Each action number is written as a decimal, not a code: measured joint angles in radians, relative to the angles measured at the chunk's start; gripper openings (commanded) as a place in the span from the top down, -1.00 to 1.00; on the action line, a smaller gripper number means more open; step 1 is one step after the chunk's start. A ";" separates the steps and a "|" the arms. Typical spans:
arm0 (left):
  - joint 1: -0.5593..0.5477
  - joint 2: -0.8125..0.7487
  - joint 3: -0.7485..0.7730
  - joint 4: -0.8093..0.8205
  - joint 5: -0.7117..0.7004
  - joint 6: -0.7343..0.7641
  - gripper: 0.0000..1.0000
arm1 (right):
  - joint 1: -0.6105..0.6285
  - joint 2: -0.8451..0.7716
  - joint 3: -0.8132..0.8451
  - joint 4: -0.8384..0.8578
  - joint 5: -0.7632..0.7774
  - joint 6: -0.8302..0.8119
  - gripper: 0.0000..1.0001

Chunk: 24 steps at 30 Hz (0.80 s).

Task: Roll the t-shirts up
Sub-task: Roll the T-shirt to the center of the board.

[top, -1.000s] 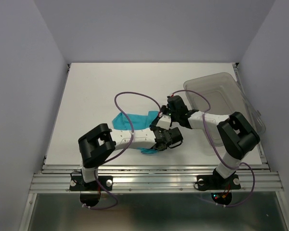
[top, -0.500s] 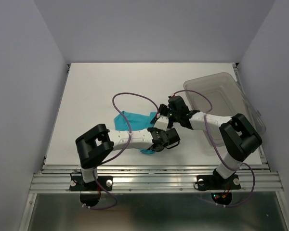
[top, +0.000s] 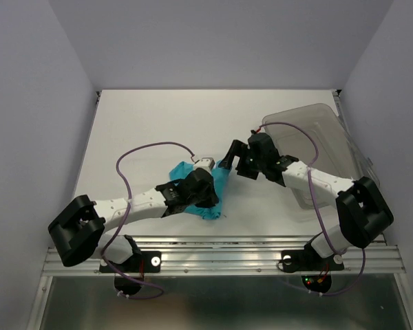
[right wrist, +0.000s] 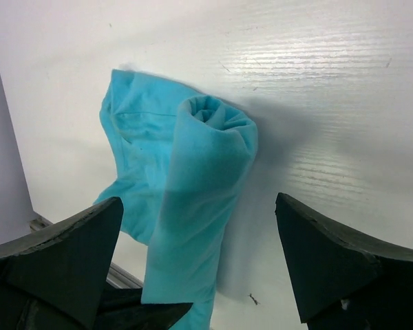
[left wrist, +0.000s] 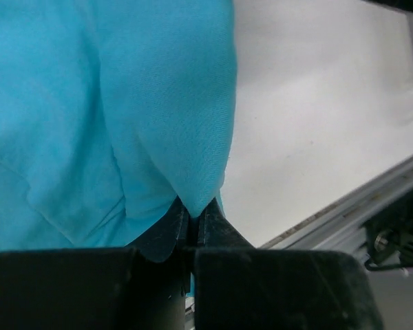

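Near the table's [top: 138,130] front edge, the t-shirt [right wrist: 193,172] lay partly rolled between the two arms. The left gripper [left wrist: 193,214] pinched a fold of it, jaws pressed together. The right gripper [right wrist: 198,206] hung over the roll, jaws spread wide and holding nothing, near the bin [top: 316,130].

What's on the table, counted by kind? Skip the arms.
Teal t-shirt: 1
Clear bin: 1
Total: 2
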 measured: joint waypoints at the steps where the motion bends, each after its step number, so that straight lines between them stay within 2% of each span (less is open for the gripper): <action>1: 0.015 -0.013 -0.021 0.025 0.032 0.002 1.00 | 0.000 -0.021 0.002 -0.014 0.021 -0.005 -0.95; 8: 0.118 -0.072 -0.167 0.254 0.290 -0.008 1.00 | 0.000 -0.086 0.008 -0.052 0.096 -0.024 -0.95; 18: 0.249 -0.130 -0.312 0.481 0.525 -0.085 1.00 | 0.000 -0.100 0.008 -0.086 0.130 -0.042 -0.89; 22: 0.294 -0.130 -0.348 0.521 0.569 -0.102 1.00 | 0.000 -0.100 0.008 -0.087 0.126 -0.053 -0.68; 24: 0.307 -0.127 -0.362 0.533 0.584 -0.107 1.00 | 0.000 -0.100 0.008 -0.087 0.111 -0.064 -0.37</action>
